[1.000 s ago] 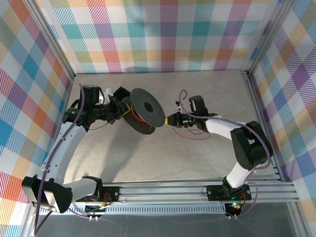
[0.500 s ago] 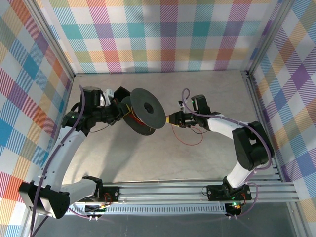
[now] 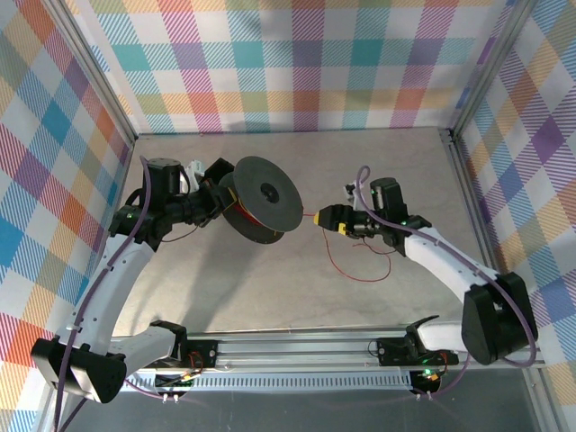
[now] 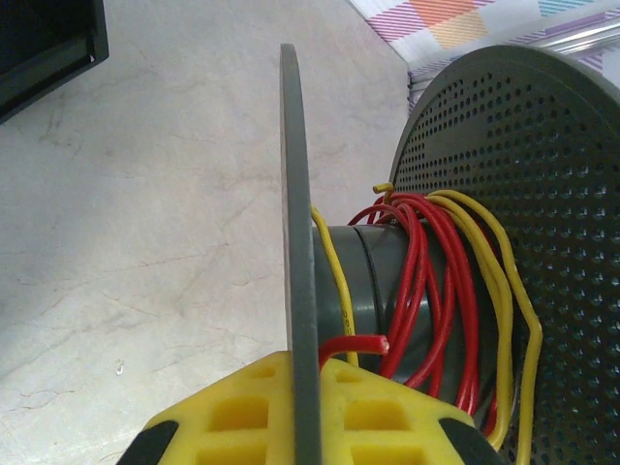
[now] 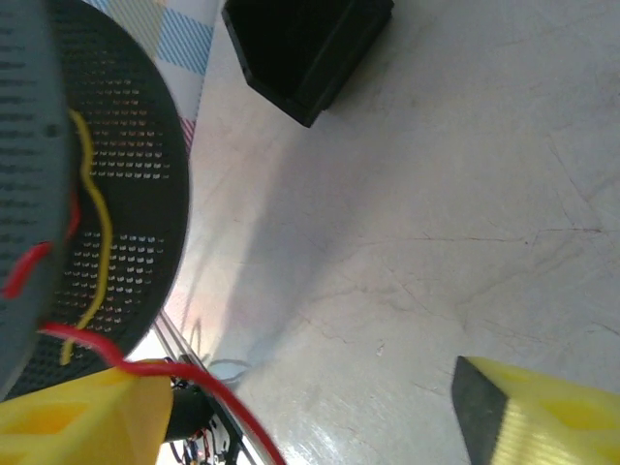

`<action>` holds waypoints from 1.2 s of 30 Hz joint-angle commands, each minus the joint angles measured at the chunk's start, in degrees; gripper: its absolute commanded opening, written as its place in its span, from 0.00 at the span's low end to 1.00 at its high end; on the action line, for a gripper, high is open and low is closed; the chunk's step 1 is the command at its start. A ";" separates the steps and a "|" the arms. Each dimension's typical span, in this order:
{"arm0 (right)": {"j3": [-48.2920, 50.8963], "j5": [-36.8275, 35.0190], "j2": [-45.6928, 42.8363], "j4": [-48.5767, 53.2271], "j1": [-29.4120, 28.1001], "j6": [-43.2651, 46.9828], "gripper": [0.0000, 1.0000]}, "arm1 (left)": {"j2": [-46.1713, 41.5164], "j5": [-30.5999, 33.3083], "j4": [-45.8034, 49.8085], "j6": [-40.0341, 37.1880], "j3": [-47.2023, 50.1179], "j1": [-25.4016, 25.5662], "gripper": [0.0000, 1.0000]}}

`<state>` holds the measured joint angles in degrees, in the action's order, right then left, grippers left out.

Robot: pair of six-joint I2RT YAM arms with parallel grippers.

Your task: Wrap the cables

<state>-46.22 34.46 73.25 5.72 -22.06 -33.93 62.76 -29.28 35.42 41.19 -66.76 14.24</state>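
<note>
Left tool (image 4: 302, 373) is clamped shut on one flange of the dark grey spool (image 3: 267, 196), which it holds on edge. Right tool (image 5: 315, 383) has its fingers wide apart, and a red strand crosses one finger (image 5: 77, 421), apparently unpinched. The cables (image 4: 426, 291), red with some yellow, are wound on the hub. A slack red loop (image 3: 360, 278) lies on the bench (image 3: 270, 297) beside the right arm. Plaid walls (image 3: 297, 63) bound the open bench on three sides.

Two arms, left arm (image 3: 110, 274) and right arm (image 3: 447, 261): white link shells, black joint housings, lilac-grey cords (image 3: 360, 183) trailing along each, black bases (image 3: 400, 349) with green lights; left end effector (image 4: 302, 392) and right end effector (image 5: 291, 412) carry yellow pocketed fingers (image 4: 237, 412), black-edged.
</note>
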 commanded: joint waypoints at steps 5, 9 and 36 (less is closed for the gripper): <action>-0.77 0.99 -8.08 4.09 0.19 -1.43 0.94 | -2.21 -2.68 -5.75 1.16 0.23 0.48 0.00; -3.21 0.70 -10.02 7.13 0.08 -3.26 0.99 | -2.18 -2.89 -6.66 1.12 0.84 0.44 0.00; 2.83 13.91 -13.21 10.28 -3.42 -1.84 0.87 | -12.41 27.62 -16.67 -10.07 5.38 0.53 0.00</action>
<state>-43.38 44.97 59.55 19.46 -23.55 -34.13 52.90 -6.52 29.43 33.36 -62.48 14.37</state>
